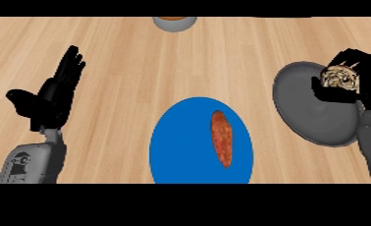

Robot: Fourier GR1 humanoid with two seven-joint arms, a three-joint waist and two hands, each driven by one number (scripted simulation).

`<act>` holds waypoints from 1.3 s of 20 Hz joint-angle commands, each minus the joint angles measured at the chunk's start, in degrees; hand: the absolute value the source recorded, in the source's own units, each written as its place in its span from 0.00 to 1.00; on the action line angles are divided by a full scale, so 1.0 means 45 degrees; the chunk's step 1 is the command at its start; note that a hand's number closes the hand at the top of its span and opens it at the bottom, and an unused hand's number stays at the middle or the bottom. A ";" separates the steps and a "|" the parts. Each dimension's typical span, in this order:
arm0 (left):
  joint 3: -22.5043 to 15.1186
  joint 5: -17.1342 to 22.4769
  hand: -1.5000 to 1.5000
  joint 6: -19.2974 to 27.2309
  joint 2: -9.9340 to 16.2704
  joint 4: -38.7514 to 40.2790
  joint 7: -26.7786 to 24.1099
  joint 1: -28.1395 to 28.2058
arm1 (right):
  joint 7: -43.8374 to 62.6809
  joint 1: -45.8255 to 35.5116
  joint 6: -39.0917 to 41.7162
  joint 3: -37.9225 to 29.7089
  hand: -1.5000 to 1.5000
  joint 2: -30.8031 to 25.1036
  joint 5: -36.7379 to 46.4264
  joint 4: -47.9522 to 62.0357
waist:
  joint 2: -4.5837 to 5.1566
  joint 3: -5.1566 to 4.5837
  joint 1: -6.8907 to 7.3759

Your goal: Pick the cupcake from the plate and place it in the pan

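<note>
Grey pan [308, 117] (cupcake [339, 76] above)

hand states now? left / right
Left hand: open, fingers straight, holding nothing.
Right hand: fingers curled round the cupcake, over the pan.

One blue plate [170, 146], one grey pan [304, 109], one cupcake [339, 76], one reddish sausage-like item [222, 138], one grey bowl [174, 23], two hands: left hand [51, 97], right hand [340, 95].

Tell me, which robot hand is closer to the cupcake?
Right. The right hand is curled round the cupcake above the grey pan. The left hand rests open to the left of the blue plate.
</note>
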 commanded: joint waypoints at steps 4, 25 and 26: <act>-0.0229 -0.0132 0.50 0.0227 -0.0215 -0.0483 0.0617 -0.0340 | -0.3745 -0.2357 -0.2022 -0.1223 1.00 -0.0326 -0.0327 0.6890 | 0.0017 0.0010 0.0115; -0.0131 -0.0315 0.50 0.0290 -0.0452 0.0005 -0.0433 0.0585 | -0.8877 -0.3741 0.2325 -0.4856 0.00 -0.1159 -0.5323 1.1595 | -0.0094 -0.0007 -0.0223; 0.0328 -0.0121 0.50 0.0075 -0.0092 0.0391 -0.0883 0.0704 | -0.8782 -0.3422 0.2873 -0.4817 0.00 -0.0717 -0.5621 1.1169 | -0.0146 -0.0026 -0.0368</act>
